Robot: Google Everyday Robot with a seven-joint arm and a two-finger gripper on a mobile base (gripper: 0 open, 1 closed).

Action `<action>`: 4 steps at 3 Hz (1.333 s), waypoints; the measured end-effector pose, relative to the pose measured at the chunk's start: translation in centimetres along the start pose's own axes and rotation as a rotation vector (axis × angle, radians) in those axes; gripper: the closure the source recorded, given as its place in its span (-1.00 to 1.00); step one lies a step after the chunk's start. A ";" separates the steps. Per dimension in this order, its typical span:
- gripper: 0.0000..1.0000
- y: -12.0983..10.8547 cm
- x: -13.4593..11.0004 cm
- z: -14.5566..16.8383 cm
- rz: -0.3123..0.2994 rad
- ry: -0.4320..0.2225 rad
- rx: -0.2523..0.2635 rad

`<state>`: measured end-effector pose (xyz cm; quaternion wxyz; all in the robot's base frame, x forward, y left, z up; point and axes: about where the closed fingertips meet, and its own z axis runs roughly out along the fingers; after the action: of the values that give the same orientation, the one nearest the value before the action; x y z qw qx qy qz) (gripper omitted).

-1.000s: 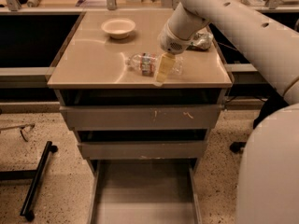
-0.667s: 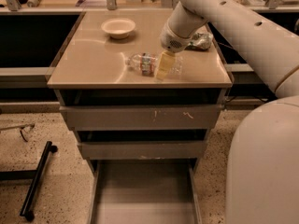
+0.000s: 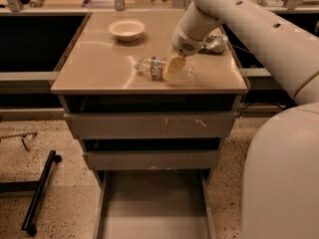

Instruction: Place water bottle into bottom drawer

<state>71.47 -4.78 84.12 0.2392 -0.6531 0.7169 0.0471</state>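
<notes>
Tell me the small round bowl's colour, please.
The bowl is off-white (camera view); gripper at the clear plastic water bottle.

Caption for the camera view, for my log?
Gripper at the water bottle lying on the countertop; bottom drawer open below.

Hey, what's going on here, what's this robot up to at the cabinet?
A one-armed robot is reaching over the cabinet top, with its pincer down at a water bottle that lies on its side there. Whether the pincer has hold of the bottle cannot be told. The bottom drawer stands pulled out below, and the bottle is not yet in it. A white bowl and a crumpled foil bag also sit on the top.
</notes>
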 end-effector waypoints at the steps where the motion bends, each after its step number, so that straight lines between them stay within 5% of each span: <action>1: 0.30 0.0 0.0 0.0 0.000 0.000 0.000; 2: 0.77 0.0 0.0 0.0 0.000 0.000 0.000; 3: 1.00 0.7 0.2 -1.0 -0.006 0.013 0.003; 4: 1.00 3.2 0.2 -3.9 -0.029 0.010 0.013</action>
<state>67.27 -6.01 86.67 0.2403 -0.6621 0.7089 0.0358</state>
